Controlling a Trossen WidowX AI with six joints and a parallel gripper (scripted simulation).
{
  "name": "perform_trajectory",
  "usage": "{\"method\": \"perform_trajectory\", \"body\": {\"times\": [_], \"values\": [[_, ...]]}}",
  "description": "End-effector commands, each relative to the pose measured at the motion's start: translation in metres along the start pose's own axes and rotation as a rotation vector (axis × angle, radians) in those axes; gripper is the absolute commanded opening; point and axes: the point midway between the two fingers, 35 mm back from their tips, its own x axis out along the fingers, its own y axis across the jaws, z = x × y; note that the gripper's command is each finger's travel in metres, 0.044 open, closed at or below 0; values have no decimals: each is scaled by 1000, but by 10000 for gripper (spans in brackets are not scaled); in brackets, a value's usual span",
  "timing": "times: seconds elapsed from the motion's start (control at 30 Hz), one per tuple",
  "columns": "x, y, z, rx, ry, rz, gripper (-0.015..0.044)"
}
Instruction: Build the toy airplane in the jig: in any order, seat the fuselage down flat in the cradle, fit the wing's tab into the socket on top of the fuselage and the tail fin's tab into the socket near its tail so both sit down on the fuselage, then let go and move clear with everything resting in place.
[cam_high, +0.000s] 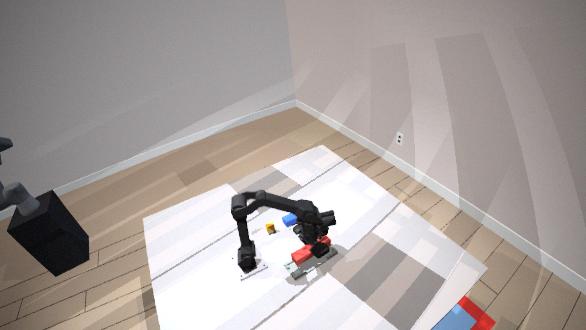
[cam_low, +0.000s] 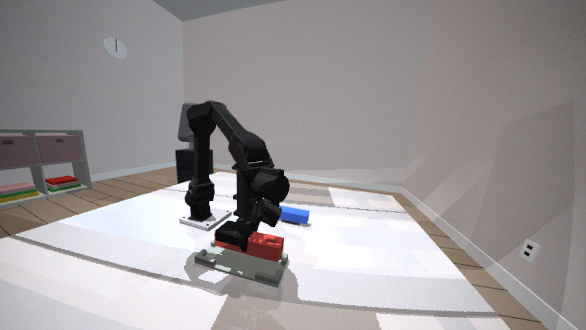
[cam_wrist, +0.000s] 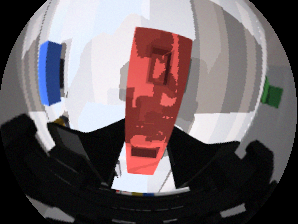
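Note:
The red fuselage (cam_high: 301, 256) (cam_low: 266, 246) (cam_wrist: 142, 112) is gripped near its tail end by my gripper (cam_high: 320, 246) (cam_low: 239, 238) (cam_wrist: 147, 121), which is shut on it. The fuselage is roughly level, lengthwise over the back part of the grey-green jig (cam_high: 299, 273) (cam_low: 244, 265). I cannot tell whether its underside touches the cradle. Its wing socket and smaller tail socket are empty in the wrist view. The blue wing (cam_high: 289, 220) (cam_low: 296, 215) (cam_wrist: 50, 75) lies behind the jig. The yellow tail fin (cam_high: 270, 227) (cam_wrist: 61, 121) lies near the wing and is hidden in the exterior view.
The arm's base plate (cam_high: 255, 273) (cam_low: 189, 220) is left of the jig. A black pedestal (cam_high: 50, 235) with another arm stands far off at the left. A green block (cam_wrist: 273, 95) shows at the wrist view's right edge. A red-and-blue object (cam_high: 475, 315) lies beyond the table corner.

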Motion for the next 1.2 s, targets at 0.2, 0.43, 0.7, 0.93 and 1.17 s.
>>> {"method": "perform_trajectory", "body": {"times": [0.2, 0.43, 0.7, 0.93, 1.17], "values": [[16, 2, -1, -4, 0, 5, 197], [14, 1, -1, -1, 2, 1, 170], [14, 1, -1, -1, 2, 1, 85], [14, 1, -1, -1, 2, 1, 268], [14, 1, -1, -1, 2, 1, 440]]}}
